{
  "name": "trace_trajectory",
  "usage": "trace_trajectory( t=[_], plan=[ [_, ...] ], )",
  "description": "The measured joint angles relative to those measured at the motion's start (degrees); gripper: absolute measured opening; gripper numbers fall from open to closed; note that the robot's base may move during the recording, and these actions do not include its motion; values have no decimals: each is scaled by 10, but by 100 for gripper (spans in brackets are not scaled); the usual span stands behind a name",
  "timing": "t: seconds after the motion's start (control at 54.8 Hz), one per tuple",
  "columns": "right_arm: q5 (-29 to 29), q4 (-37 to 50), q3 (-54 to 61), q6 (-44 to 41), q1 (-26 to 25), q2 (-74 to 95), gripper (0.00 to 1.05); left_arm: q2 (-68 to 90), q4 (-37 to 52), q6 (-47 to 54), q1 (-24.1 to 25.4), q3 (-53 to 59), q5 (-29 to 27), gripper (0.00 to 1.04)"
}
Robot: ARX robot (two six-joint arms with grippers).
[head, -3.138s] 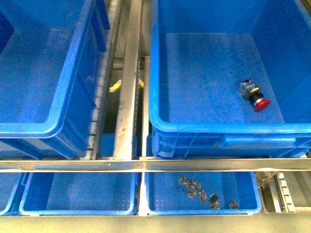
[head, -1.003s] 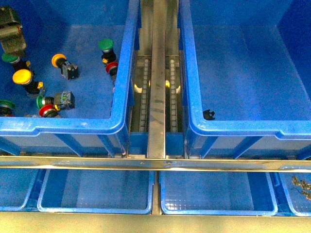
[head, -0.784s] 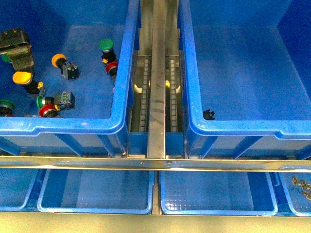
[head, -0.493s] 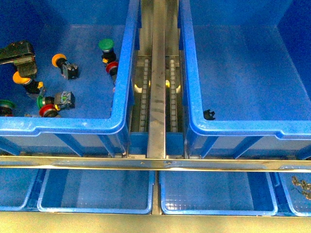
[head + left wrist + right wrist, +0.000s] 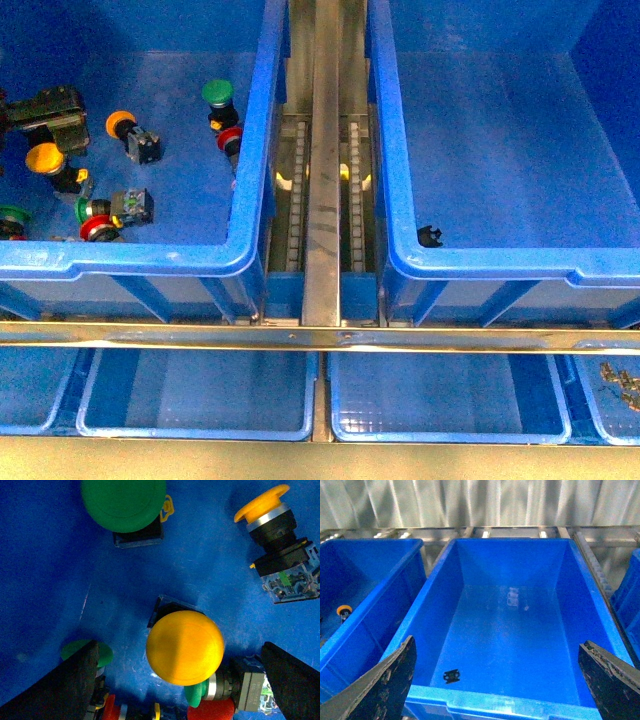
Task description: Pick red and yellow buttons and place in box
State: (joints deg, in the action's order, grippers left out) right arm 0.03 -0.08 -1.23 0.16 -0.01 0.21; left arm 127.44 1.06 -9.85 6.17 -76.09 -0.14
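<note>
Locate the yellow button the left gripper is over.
Front view: yellow button at the left bin's far left, beside the left gripper, orange-capped button to its right.

Steel roller rack (image 5: 322,200) — deep bin (image 5: 150,258) left, box (image 5: 500,262) right, shallow trays (image 5: 200,432) beneath

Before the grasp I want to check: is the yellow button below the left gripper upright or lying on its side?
Upright: the yellow button turns its full round cap to the wrist camera, body mostly hidden beneath.
</note>
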Motion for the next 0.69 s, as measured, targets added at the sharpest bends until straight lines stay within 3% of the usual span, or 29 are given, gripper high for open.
trace_trajectory(
  t=[0.693],
  plan=[
    [0,0,0,0,0,0,98,28,-6,0,-1,-34,6,97]
  ],
)
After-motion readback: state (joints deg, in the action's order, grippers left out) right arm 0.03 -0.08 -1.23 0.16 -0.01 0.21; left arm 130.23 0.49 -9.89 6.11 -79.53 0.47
